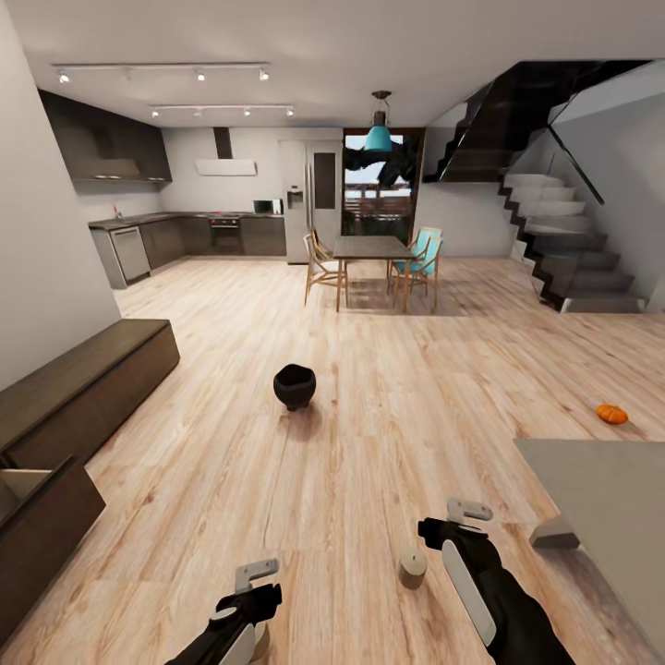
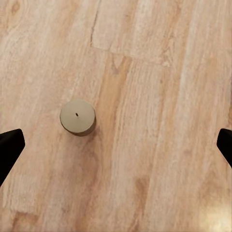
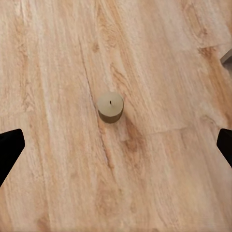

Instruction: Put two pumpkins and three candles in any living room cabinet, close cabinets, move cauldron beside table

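Beige candle (image 3: pixel 110 107) on floor below right pincer (image 3: pixel 116 145), apart | pincer wide, empty

an open-plan home: pale wood floor (image 1: pixel 369 434) runs from a living area with a low dark cabinet (image 1: pixel 83 388) to a dining table (image 1: pixel 372 247) with chairs, a grey kitchen (image 1: pixel 185 235) with fridge (image 1: pixel 309 199), and a staircase (image 1: pixel 563 249)

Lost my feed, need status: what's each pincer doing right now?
Left pincer: open, empty, above a candle on the floor.
Right pincer: open, empty, above another candle.
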Controlling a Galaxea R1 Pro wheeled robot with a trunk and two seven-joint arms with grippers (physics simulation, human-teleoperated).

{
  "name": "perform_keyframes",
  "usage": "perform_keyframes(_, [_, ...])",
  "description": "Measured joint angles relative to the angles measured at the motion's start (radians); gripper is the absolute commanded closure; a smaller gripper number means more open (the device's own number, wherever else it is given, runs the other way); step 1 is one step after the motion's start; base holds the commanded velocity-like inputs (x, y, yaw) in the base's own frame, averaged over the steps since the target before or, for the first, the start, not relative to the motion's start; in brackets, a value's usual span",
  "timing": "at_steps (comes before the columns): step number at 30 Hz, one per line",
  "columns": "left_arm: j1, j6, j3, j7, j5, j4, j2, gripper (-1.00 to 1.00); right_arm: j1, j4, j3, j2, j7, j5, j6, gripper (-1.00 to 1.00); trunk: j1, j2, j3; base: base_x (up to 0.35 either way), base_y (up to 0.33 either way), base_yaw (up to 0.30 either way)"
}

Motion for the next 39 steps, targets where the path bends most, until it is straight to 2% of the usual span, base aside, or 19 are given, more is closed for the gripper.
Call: perform_keyframes(39, [0.000,-0.008,0.000,0.000,-0.003,0.001,0.000,-1.00,0.000,0.000,0.001,0.001,0.000,0.000,0.000,-1.00,0.150,-0.273,-0.122,0.000,0.000,0.000])
